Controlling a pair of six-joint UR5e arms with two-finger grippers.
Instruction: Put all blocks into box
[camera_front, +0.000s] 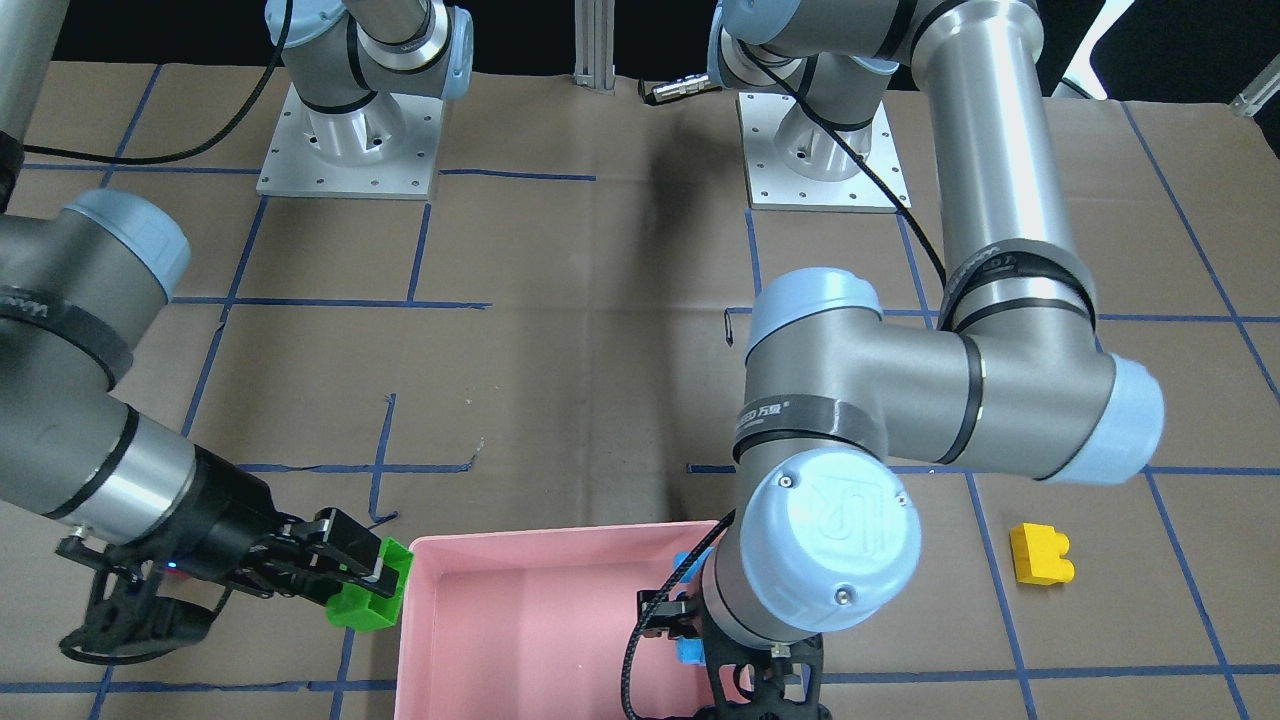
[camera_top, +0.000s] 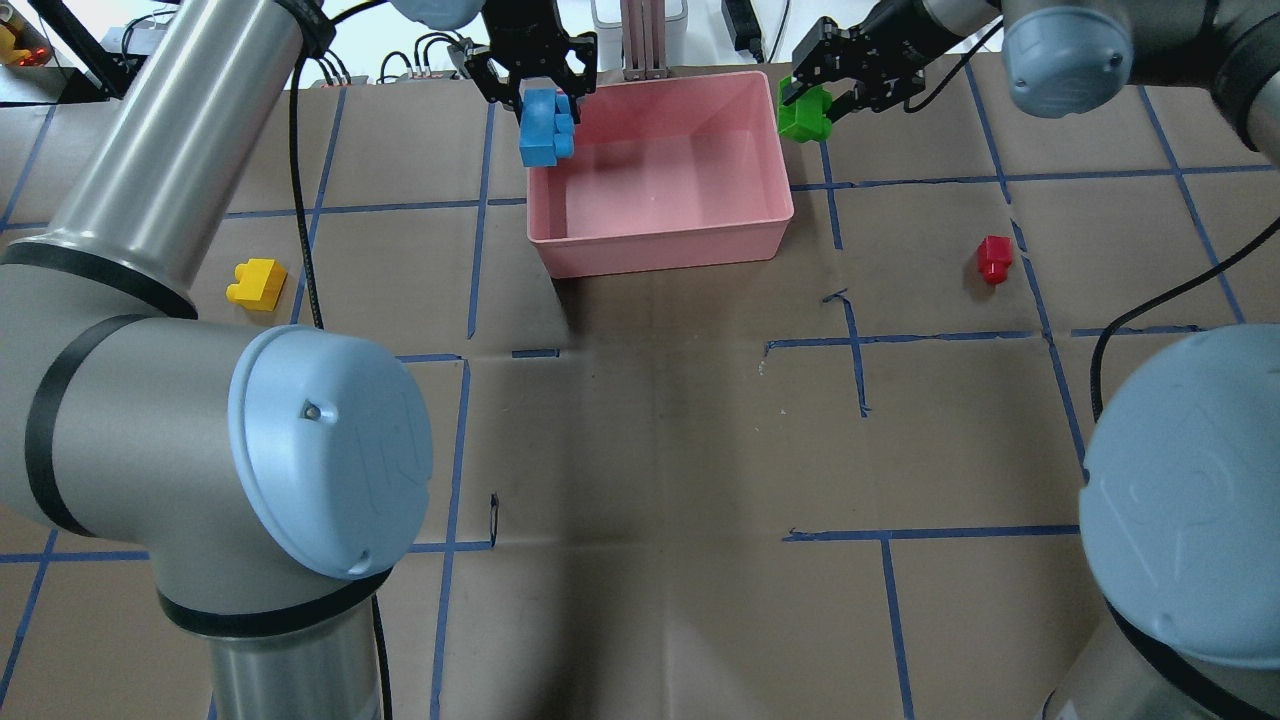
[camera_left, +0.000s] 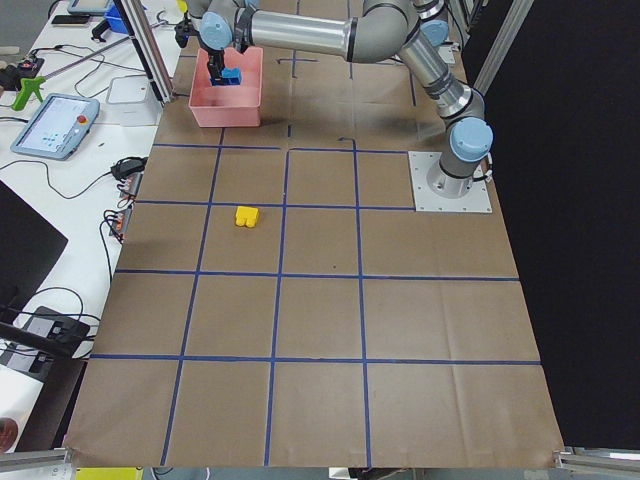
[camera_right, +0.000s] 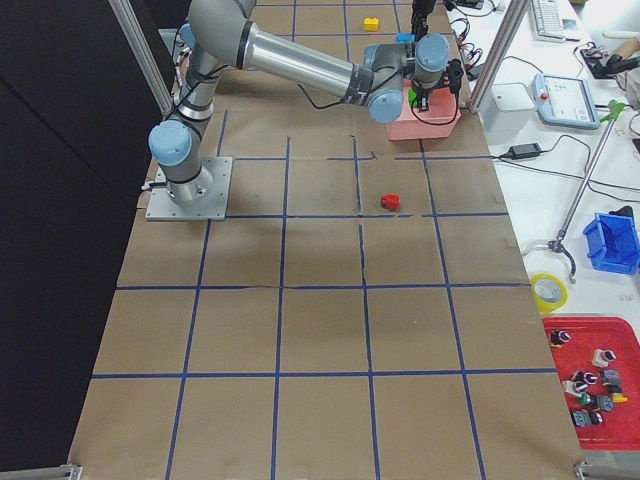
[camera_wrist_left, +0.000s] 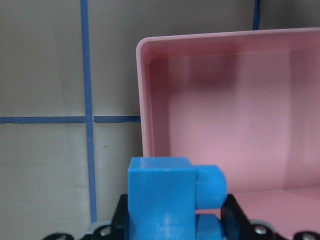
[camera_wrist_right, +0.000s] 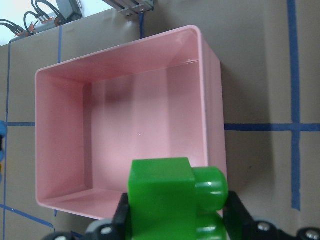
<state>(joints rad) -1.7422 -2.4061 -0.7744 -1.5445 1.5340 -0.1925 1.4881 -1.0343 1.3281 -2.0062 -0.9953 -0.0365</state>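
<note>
Brown paper gridded with blue tape covers the table (camera_top: 650, 450), and the pink box (camera_top: 660, 262) sits at its far side from the robot. A blue block (camera_top: 545, 128) hangs over the box's left rim, clamped in the left gripper (camera_top: 540, 98). A green block (camera_top: 805, 115) hangs at the right rim, clamped in the right gripper (camera_top: 812, 98). The yellow block (camera_top: 257, 284) lies well left of the box, the red block (camera_top: 994, 259) well right.

light: bright, even | shadows: soft | wrist views: foreground perhaps blurred
</note>
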